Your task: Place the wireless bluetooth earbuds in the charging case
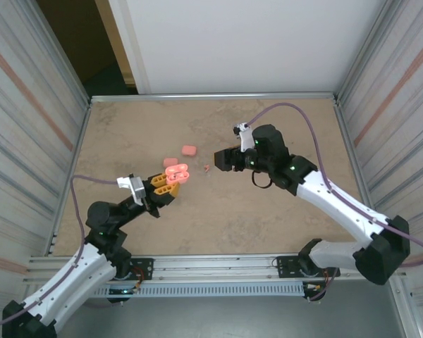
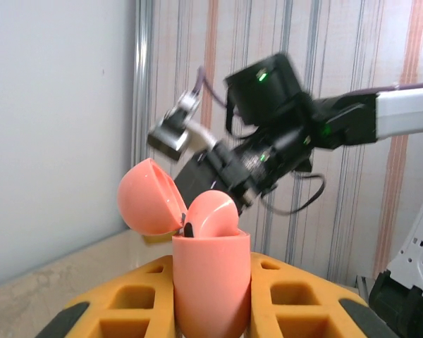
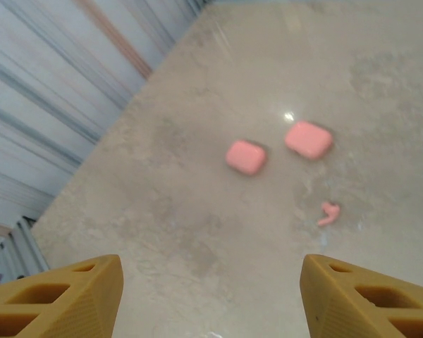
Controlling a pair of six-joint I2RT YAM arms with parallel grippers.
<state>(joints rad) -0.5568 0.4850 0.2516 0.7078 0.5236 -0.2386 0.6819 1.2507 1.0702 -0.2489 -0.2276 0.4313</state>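
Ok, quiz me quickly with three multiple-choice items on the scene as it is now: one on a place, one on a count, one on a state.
1. Where does the tiny salmon-pink plastic earbud lie?
A on the left arm's base; B on top of a closed case; C on the bare tan table top.
2. How many closed salmon-pink rounded plastic cases lie on the table?
A one; B two; C four.
3. The salmon-pink rounded plastic case gripped in the left hand has its lid:
A open; B shut; C missing.

Key: 1 C, it rests alone on the surface; 2 B, the pair sits side by side; 3 A, the lid stands flipped back.
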